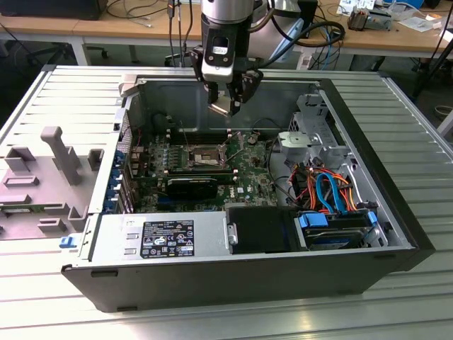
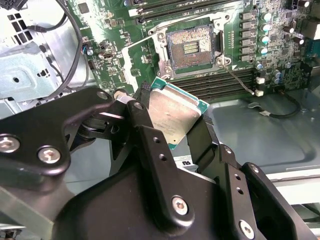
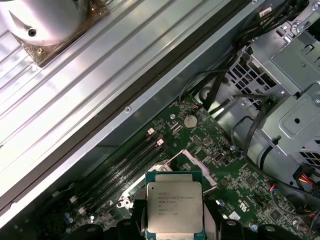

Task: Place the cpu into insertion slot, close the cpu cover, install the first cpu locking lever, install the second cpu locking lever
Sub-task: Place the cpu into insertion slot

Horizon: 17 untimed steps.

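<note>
My gripper (image 1: 228, 106) hangs above the open computer case, shut on the cpu (image 1: 224, 108). In the second wrist view the cpu (image 2: 172, 114), a small square chip with a dull silver top and green edge, sits tilted between the black fingers (image 2: 145, 125). Its printed metal top (image 3: 174, 202) also faces the first wrist camera. The insertion slot (image 2: 192, 47) lies below and ahead on the green board, its dark recess uncovered inside a silver rim. In the exterior view the insertion slot (image 1: 204, 157) is lower than the gripper and slightly to the exterior view's left.
The green motherboard (image 1: 248, 180) fills the case floor, with black memory slots (image 2: 220, 82) beside the socket. A drive cage (image 1: 315, 138) and coloured cables (image 1: 329, 191) sit at the exterior view's right. A power supply (image 1: 163, 237) lines the near wall. A grey fixture (image 1: 42, 177) lies outside.
</note>
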### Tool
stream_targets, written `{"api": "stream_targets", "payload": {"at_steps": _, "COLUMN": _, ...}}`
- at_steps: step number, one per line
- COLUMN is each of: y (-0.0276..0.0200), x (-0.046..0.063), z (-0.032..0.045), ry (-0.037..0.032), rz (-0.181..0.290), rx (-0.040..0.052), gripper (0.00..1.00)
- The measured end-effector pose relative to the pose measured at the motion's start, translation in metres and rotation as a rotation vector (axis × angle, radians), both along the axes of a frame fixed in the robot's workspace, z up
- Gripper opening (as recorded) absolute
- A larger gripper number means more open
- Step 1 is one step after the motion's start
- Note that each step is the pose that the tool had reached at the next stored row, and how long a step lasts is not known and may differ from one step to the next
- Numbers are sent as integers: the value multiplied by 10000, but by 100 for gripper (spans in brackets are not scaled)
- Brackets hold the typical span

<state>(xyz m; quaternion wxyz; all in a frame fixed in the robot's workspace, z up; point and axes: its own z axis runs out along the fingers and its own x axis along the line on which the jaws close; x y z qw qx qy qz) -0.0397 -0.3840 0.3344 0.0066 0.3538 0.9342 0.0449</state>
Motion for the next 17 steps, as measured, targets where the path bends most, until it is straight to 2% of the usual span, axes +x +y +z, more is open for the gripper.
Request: {"api": "stream_targets", "payload": {"at_steps": 17, "y": 0, "x": 0, "z": -2, "ry": 0, "rz": -372, "rx": 0, "gripper": 54}}
